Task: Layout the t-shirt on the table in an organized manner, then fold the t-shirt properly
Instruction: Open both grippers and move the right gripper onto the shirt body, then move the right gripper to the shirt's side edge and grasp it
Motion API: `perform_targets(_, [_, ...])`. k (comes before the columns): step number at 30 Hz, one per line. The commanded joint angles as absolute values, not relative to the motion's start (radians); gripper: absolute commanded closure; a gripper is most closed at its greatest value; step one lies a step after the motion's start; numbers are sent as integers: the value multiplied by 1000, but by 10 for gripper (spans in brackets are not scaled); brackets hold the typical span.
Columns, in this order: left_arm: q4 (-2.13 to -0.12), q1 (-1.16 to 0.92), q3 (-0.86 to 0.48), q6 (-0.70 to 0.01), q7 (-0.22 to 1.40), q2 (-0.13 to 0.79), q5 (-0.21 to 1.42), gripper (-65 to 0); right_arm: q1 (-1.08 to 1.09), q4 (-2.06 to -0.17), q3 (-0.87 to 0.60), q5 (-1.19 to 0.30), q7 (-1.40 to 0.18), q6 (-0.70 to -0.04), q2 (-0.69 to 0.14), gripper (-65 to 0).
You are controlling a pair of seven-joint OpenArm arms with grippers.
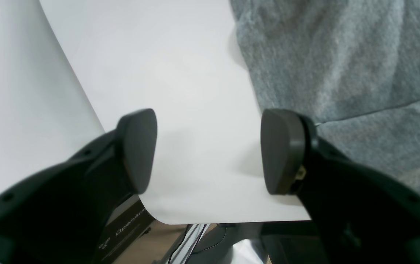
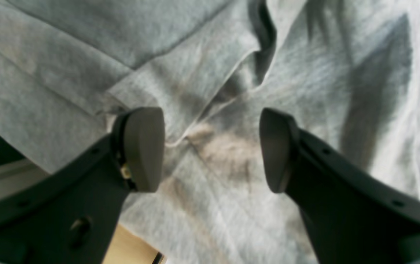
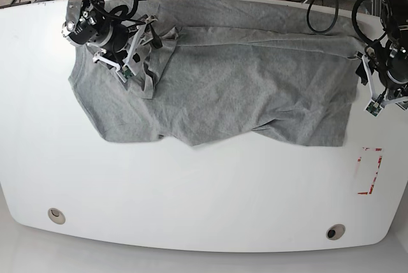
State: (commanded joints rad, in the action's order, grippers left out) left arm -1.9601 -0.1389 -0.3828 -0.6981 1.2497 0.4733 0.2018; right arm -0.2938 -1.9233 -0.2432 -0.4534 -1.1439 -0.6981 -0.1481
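T-shirt [image 3: 236,88], heather-grey and wrinkled, spread across the far half of the white desk [image 3: 191,196], print side apparently down, far edge and one sleeve doubled over, near hem uneven. Layout step judged in hand, folding not yet begun. Right tool [image 2: 212,150] poised over the bunched sleeve folds at the base view's left, jaws apart, nothing gripped. Left tool [image 1: 210,150] over bare desk just beside the cloth's edge at the base view's right, jaws likewise apart and empty. Next move judged to call for pinching the doubled sleeve and the opposite edge, then drawing both outward to flatten the cloth. Legible writing: "OpenArm" on the left arm's housing [image 1: 129,223]; no lettering visible on the shirt. Red tape mark [image 3: 370,171] near the right edge, uncovered.
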Motion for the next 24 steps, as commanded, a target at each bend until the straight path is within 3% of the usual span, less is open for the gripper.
perform_targets(16, [-1960,-140,-383,-698,1250,473,202,-415,-277,-1870,-214,-458,-1139,-698,-107,-369])
perform_targets(20, [-1960,-140,-383,-698,1250,473,202,-415,-275,-1870,-214,-458,-1139,-698,-107,-227])
perform_targets(24, [-1960,-140,-383,-698,1250,473,202,-415,-262,-1870,-214,-460,-1139,-698,-107,-38])
